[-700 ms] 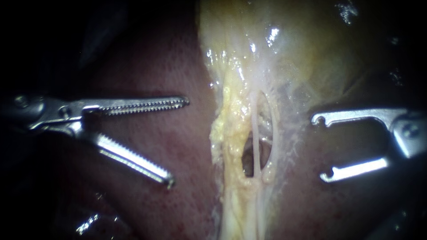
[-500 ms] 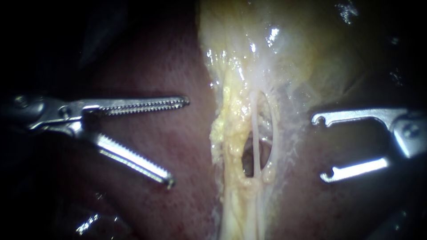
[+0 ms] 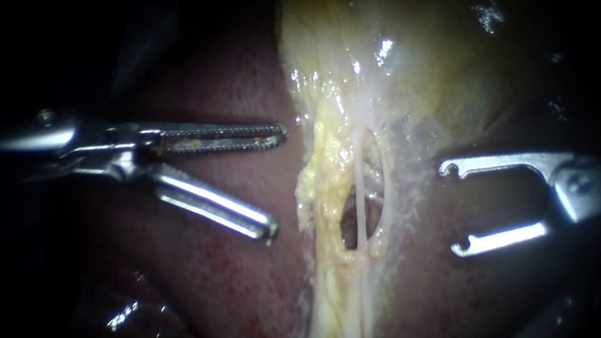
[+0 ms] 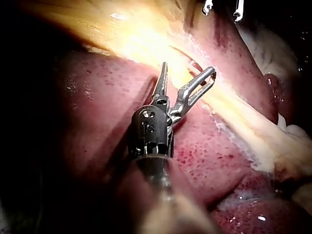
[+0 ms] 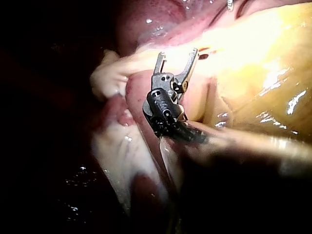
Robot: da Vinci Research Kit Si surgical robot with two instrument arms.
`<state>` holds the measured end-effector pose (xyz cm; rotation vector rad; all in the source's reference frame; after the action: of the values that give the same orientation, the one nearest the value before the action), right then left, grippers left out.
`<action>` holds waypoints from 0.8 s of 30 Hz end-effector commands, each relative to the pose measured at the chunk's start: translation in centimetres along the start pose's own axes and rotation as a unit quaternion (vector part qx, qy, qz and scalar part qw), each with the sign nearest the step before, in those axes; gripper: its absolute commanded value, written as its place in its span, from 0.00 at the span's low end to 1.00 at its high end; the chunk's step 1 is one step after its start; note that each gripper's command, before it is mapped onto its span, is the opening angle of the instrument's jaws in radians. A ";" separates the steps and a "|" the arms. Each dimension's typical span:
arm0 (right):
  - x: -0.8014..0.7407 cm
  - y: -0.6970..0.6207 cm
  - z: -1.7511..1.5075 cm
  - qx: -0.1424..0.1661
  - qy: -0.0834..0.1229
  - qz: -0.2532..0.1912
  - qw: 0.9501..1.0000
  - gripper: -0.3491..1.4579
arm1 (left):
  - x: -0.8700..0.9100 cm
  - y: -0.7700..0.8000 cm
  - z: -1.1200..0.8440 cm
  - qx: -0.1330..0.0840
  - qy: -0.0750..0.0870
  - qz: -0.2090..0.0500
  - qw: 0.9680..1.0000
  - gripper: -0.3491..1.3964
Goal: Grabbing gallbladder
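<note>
The pale yellow gallbladder (image 3: 407,62) hangs at the upper middle and narrows into a fatty strip with two thin pale tubes (image 3: 360,188) crossing a small dark opening. My left instrument (image 3: 278,181) reaches in over the dark red liver (image 3: 213,275). Its toothed jaws are open and their tips lie just short of the strip's edge, touching nothing. On the other side, my right instrument (image 3: 451,209) stands with open jaws, apart from the tissue. In the left wrist view the left instrument (image 4: 188,69) gapes at the yellow tissue (image 4: 136,39). In the right wrist view the right instrument (image 5: 178,53) is open before the gallbladder (image 5: 263,58).
Liver lobes (image 4: 97,107) lie under and on both sides of the left instrument's shaft. Pale fatty tissue (image 5: 105,80) bulges beside the right instrument. The right instrument's jaw tips (image 4: 222,7) show beyond the yellow strip in the left wrist view.
My left instrument has moved right toward the yellow strip and rolled about its shaft, with its jaws still open. The right instrument has stayed still.
</note>
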<state>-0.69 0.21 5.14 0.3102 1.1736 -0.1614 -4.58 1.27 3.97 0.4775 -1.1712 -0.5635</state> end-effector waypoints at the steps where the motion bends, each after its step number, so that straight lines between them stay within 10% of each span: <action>1: 0.00 0.00 0.00 0.000 0.000 0.000 1.000 0.50 | 0.00 0.01 0.03 -0.002 0.003 -0.006 1.000 0.51; 24: -0.02 0.01 0.00 0.000 0.000 -0.003 1.000 0.50 | 0.17 0.35 0.39 -0.030 0.024 -0.061 0.997 0.44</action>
<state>-0.70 0.22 5.15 0.3062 1.1742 -0.1672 -4.85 1.40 4.45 0.5181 -1.0782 -0.6946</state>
